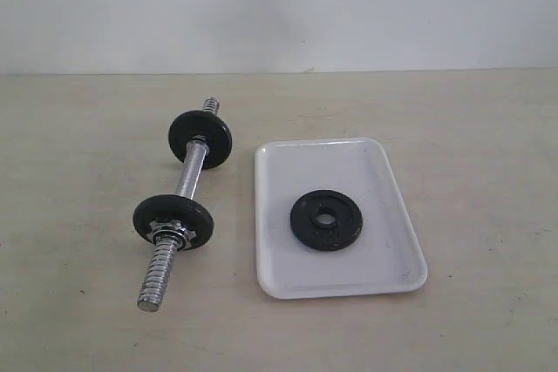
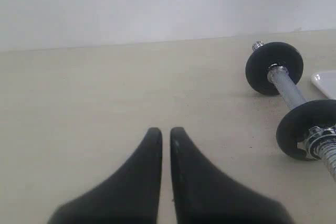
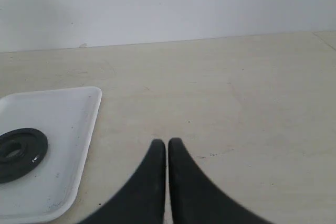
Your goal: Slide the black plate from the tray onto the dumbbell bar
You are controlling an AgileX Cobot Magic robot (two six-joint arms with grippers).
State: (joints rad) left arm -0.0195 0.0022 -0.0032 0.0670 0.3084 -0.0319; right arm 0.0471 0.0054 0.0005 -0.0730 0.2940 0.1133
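No legible text, label, brand, number or sign is showing in any view: the black plate (image 1: 305, 217), the tray (image 1: 349, 151), the dumbbell bar (image 1: 191, 172) and the worktop (image 1: 87, 128) are displaying no readable marking

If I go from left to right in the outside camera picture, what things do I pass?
First the dumbbell bar → then the white tray, with the black plate lying flat inside it.
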